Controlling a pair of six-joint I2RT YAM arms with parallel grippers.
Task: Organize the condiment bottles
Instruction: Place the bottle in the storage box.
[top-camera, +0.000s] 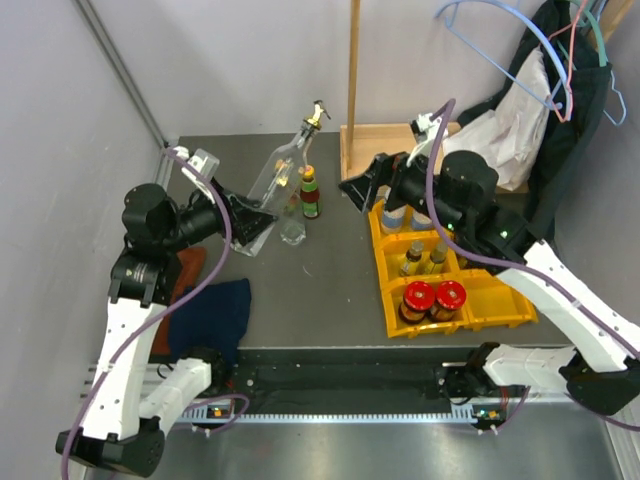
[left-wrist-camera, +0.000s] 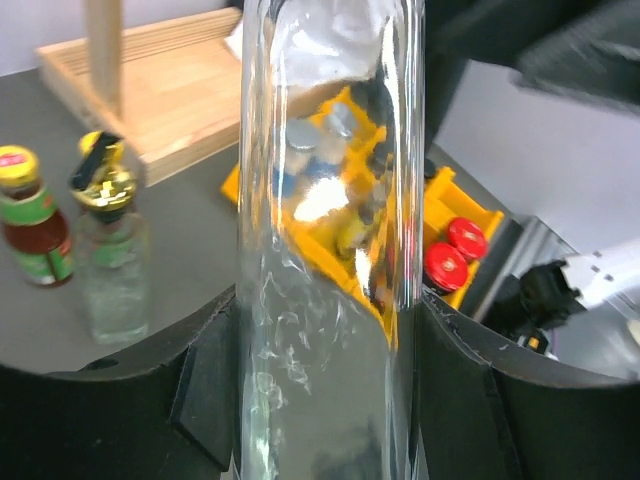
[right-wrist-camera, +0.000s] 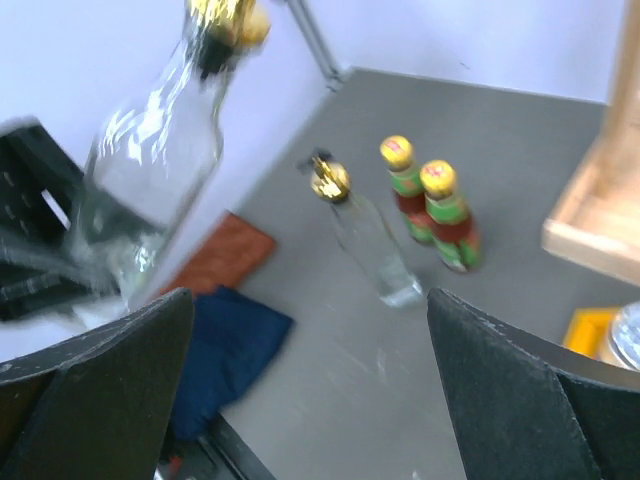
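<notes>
At the left of the top view, the left pincer pinches the base of a tall clear gold-stoppered bottle, which it holds tilted. Just right of it, a small clear bottle and 2 red sauce bottles stand on the desk. The right pincer is spread and empty by the upper left corner of the yellow bin. The bin holds 2 small dark bottles and 2 red-lidded jars.

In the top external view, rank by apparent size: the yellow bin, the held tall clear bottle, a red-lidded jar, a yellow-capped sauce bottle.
1. yellow bin
2. tall clear bottle, likely nearer the camera, so possibly flattered
3. red-lidded jar
4. yellow-capped sauce bottle
</notes>
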